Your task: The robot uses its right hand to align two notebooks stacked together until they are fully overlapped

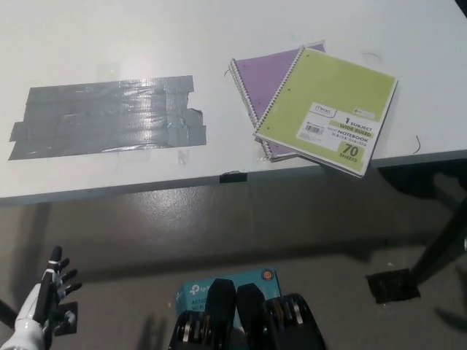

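A green spiral notebook [328,113] lies on top of a purple spiral notebook [263,76] at the right of the white table [219,44]. The green one is turned clockwise and shifted right, so the purple cover shows at the upper left. The green notebook's lower right corner hangs over the table's front edge. My white left hand [45,300] hangs low at the lower left, below the table, fingers apart and holding nothing. My black right hand is out of view.
A wide patch of grey tape [109,117] covers the table's left part. A small black tab [233,176] sits on the front edge. A black table leg [441,248] and its foot plate [394,286] stand at the lower right on the floor.
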